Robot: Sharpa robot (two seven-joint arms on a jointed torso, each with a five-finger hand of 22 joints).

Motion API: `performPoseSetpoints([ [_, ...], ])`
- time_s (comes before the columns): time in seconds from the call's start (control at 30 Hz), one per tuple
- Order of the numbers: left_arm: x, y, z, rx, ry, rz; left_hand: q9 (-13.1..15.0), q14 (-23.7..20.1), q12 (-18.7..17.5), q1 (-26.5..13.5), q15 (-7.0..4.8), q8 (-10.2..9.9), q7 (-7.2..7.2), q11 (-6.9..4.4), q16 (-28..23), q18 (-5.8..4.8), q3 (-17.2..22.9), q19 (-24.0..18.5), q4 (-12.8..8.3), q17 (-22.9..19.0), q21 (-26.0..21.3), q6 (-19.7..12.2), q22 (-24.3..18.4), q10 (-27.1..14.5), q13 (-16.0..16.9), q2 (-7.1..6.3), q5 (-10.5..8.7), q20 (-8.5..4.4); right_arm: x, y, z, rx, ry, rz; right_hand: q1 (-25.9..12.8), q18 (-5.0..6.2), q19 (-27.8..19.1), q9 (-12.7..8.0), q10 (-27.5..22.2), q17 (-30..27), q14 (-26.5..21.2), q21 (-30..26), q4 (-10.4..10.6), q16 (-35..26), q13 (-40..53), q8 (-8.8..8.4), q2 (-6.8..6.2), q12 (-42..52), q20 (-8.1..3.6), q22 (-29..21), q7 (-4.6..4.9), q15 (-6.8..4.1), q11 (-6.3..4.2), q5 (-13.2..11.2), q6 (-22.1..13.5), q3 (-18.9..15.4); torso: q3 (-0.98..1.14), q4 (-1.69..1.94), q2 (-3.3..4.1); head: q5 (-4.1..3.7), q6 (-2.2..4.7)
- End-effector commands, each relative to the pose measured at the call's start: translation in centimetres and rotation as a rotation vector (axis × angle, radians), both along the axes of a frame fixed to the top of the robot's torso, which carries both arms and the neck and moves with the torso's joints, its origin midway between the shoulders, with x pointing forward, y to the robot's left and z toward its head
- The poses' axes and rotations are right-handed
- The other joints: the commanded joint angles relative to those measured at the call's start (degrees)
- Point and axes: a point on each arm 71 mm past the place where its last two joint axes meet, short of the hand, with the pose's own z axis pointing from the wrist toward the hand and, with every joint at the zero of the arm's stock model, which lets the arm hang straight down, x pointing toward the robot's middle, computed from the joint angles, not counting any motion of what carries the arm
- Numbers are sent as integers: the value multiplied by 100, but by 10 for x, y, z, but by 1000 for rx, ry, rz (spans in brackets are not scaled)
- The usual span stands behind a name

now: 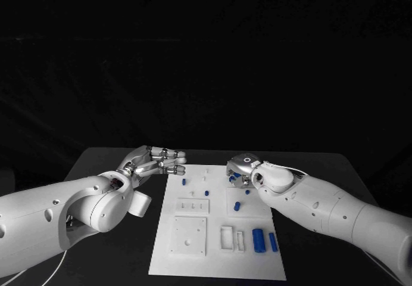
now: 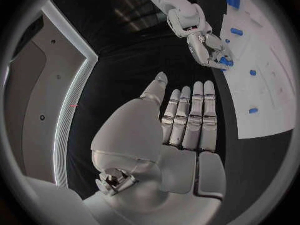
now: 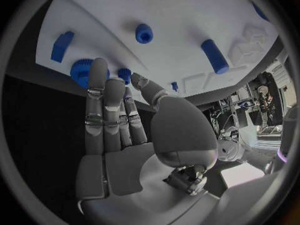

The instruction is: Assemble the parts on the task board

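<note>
The task board (image 1: 193,238) lies flat at the centre of the black surface (image 1: 103,161), with blue parts (image 1: 258,239) spread across it. The right hand (image 1: 243,168) hovers over the far parts, fingers (image 3: 103,105) extended and empty, apparently positioned for a pick. The left hand (image 1: 155,162) waits beside the board, fingers open.

Bare black table (image 1: 103,161) left of the task board (image 1: 193,262) — blue parts (image 1: 258,239) crowd its right side.

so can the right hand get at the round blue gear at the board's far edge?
Probably yes: the right hand has its fingertips right at the round blue gear on the white task board, with nothing between them.
</note>
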Motion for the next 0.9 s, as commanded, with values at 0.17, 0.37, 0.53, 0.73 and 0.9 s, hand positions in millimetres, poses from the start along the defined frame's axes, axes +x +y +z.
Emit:
performPoseSetpoints([
  [0.17, -1, -6, 2, -3, 5, -34, 0, -47, 2, -71, -7, -11, -10, 10, -27, -11, -37, -25, 10, -7, 0, -50, -10, -43, 8, 4, -35, 2, 1, -2, -2, -29, 5, -3, -75, -5, 93, 5, 13, -12, -31, -9, 0, 24, -4, 10, -16, -5, -49, 62, 23, 1, 0, -41, 19, 92, -4, 0, 73, -33, 27],
  [0.37, 0, -6, 2, -2, 7, -36, 1, -48, 3, -74, -6, -8, -8, 11, -26, -10, -42, -25, 16, -7, -2, -56, -11, -49, 8, 7, -45, 4, 1, 0, -2, -32, 8, 0, -65, -15, 113, 11, 179, -3, -35, -6, 6, 39, -3, 13, 35, -6, -76, 123, 18, -35, -45, -59, 147, 153, 9, 10, 108, -26, 50],
  [0.53, 0, -5, 2, -1, 8, -35, 1, -48, 3, -74, -6, -8, -8, 11, -26, -10, -42, -25, 16, -7, -2, -56, -11, -49, 8, 7, -45, 4, 1, 0, -2, -35, 3, -1, -50, -73, 78, 11, 336, -3, -38, 112, -12, 30, 1, 11, 36, -5, -124, 302, 22, -72, -84, -113, 214, 311, 4, 30, 125, -57, 74],
  [0.73, 1, -4, 2, 0, 10, -32, 1, -48, 3, -74, -6, -8, -8, 11, -26, -10, -42, -25, 16, -7, -2, -56, -11, -49, 8, 7, -45, 4, 0, 1, 1, -26, -23, 4, 27, -82, 35, 25, 579, 10, -39, 201, -23, 38, 9, 24, 80, 1, -160, 462, -15, -118, -156, -202, 386, 420, 6, 41, 154, -71, 100],
  [0.9, 1, -4, 1, 1, 11, -33, 1, -48, 3, -74, -6, -8, -8, 11, -26, -10, -42, -25, 16, -7, -2, -56, -11, -49, 8, 7, -45, 4, -2, 5, 6, 11, -83, 23, 128, -166, -29, 66, 938, 53, -57, 375, -44, 62, 16, 26, 159, 0, -262, 690, -92, -222, -266, -413, 685, 582, 4, 62, 176, -84, 129],
])
